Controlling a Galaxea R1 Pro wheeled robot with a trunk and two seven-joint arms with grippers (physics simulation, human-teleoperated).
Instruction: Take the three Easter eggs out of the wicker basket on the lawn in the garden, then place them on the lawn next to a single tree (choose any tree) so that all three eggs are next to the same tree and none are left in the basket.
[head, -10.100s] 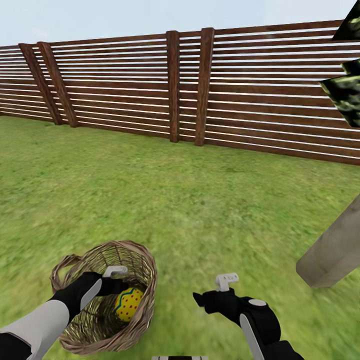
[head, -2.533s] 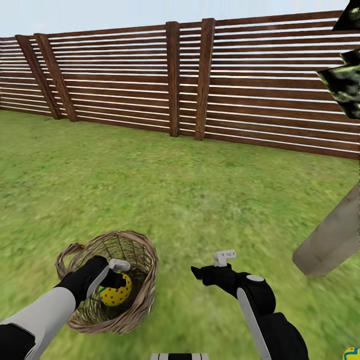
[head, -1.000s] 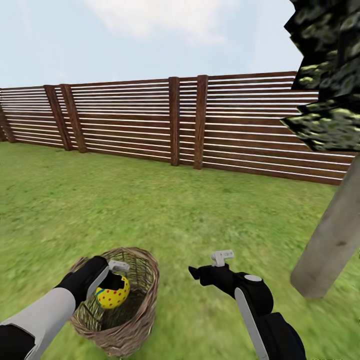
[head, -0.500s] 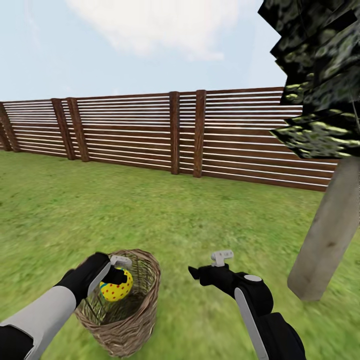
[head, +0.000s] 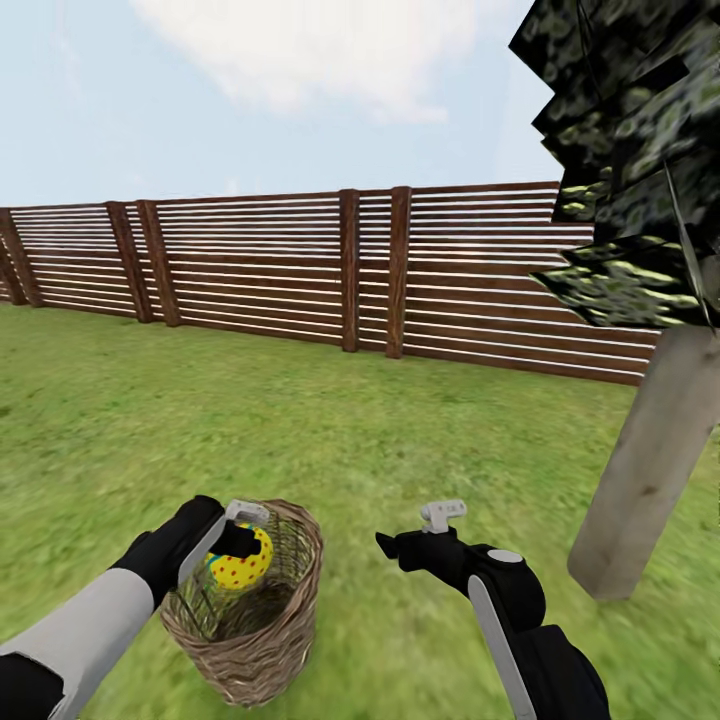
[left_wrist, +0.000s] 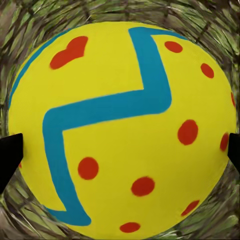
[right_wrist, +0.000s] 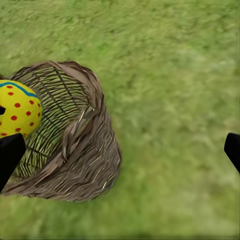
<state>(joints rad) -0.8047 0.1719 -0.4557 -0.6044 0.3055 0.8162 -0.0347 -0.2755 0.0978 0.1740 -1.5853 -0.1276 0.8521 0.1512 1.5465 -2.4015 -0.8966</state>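
Setting: simulated fenced garden, outdoors. Evidence: mottled green lawn (head: 330, 440) underfoot, brown horizontal-slat fence (head: 300, 265) well beyond both grippers, pale tree (head: 645, 470) trunk off the right gripper's side, cloudy sky above.

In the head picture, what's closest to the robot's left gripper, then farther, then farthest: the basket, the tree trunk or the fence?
1. The wicker basket, right under the left gripper, which holds an egg.
2. The tree trunk, off on the robot's right.
3. The fence, far across the lawn.

No readable text, label or number anywhere (the egg (left_wrist: 120, 125) carries only patterns)
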